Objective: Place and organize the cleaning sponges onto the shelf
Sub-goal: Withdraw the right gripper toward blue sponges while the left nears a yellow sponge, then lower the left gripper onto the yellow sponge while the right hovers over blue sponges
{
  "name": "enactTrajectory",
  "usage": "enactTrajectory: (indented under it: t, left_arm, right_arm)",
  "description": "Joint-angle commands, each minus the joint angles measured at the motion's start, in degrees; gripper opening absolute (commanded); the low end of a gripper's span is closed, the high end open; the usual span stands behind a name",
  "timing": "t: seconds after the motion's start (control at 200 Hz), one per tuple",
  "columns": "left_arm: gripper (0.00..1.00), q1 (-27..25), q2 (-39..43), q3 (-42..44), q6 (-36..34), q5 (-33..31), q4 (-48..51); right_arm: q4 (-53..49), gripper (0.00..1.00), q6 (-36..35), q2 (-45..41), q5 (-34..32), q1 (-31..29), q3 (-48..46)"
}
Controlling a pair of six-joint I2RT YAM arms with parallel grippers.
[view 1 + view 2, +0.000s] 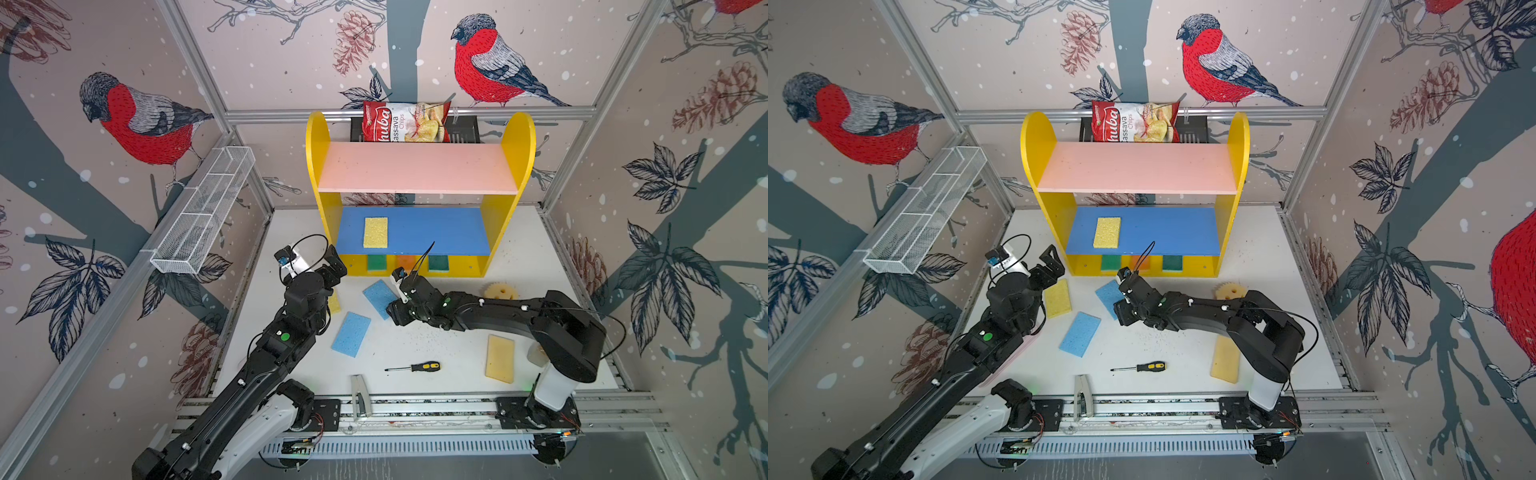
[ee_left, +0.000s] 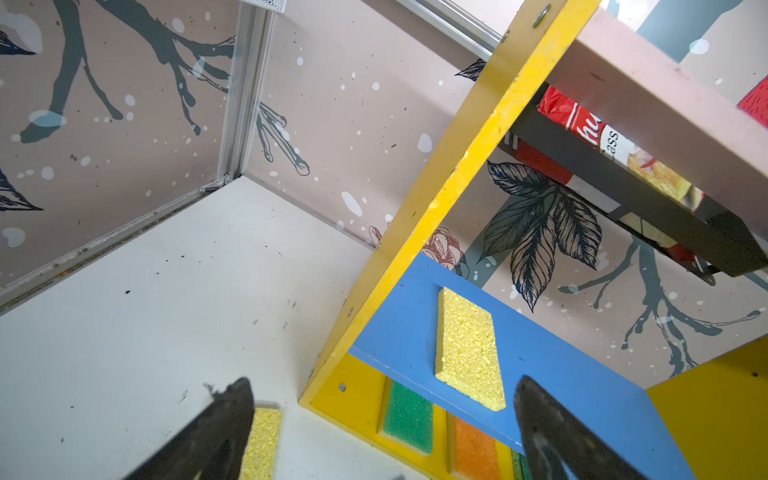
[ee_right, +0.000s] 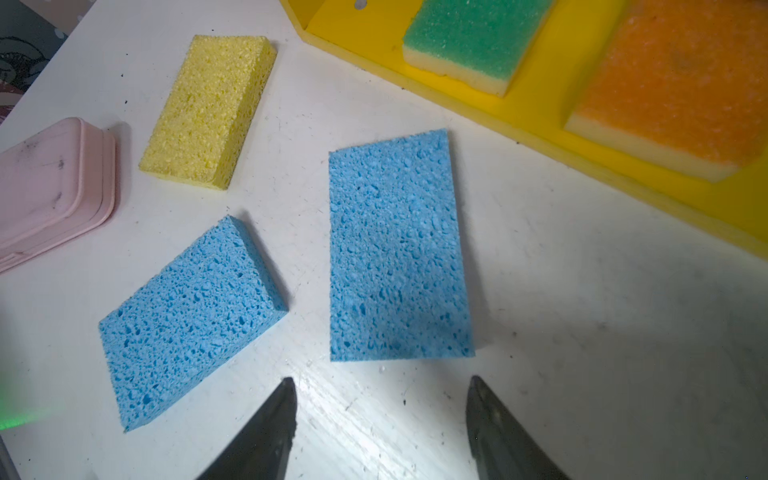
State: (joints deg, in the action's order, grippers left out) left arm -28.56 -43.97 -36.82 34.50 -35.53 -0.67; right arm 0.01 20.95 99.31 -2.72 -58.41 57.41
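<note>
Though four flat foam sponges (image 1: 375, 232) sit on the yellow wooden shelf (image 1: 318, 166), five wait on the white tabletop (image 1: 440, 349); left gripper (image 2: 384, 384) and right gripper (image 3: 382, 381) both spread apart, empty.

Left arm (image 1: 291, 328) and right arm (image 1: 498, 316): black boxy links, white shells (image 1: 555, 386) at base, green dot (image 1: 285, 336) each. Thin black cables (image 1: 425, 255) loop off wrists. Left gripper (image 2: 384, 381): dark tapered fingers (image 2: 224, 428).
</note>
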Motion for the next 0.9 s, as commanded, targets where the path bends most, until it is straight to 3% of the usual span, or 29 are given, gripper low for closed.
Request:
enactTrajectory:
  t: [0.0,0.07,0.225,0.325,0.45,0.585,0.775,0.895]
  left_arm:
    - [0.97,1.2,-0.4,1.1,1.5,-3.4,1.7]
    - [0.97,5.6,-1.3,2.4,4.4,-1.2,4.6]
    - [0.97,20.7,-4.3,8.0,8.9,18.5,2.6]
    - [0.97,25.8,-9.9,8.5,8.6,26.4,2.1]
    - [0.97,27.1,-17.4,7.5,7.1,32.6,0.8]
    - [0.96,27.1,-23.0,6.3,7.0,32.2,0.7]
    - [0.84,27.1,-29.7,4.8,8.1,33.7,-0.6]
    - [0.83,27.2,-33.2,3.2,8.6,33.0,1.8]
  right_arm:
    - [3.1,0.65,-0.6,-1.2,0.4,-0.3,-0.4]
    - [3.9,0.65,-0.2,-1.2,0.3,-0.5,-0.5]
    - [4.6,0.66,0.1,0.5,-0.5,-0.5,0.8]
    - [4.2,0.66,-0.7,2.7,0.3,-0.4,2.8]
    - [2.7,0.66,-1.7,5.4,0.8,-0.4,5.8]
    - [2.6,0.66,-1.9,6.3,1.1,0.2,6.7]
    - [3.0,0.66,-0.4,6.6,2.6,1.7,5.8]
    - [3.7,0.66,0.4,6.8,4.1,3.0,4.9]
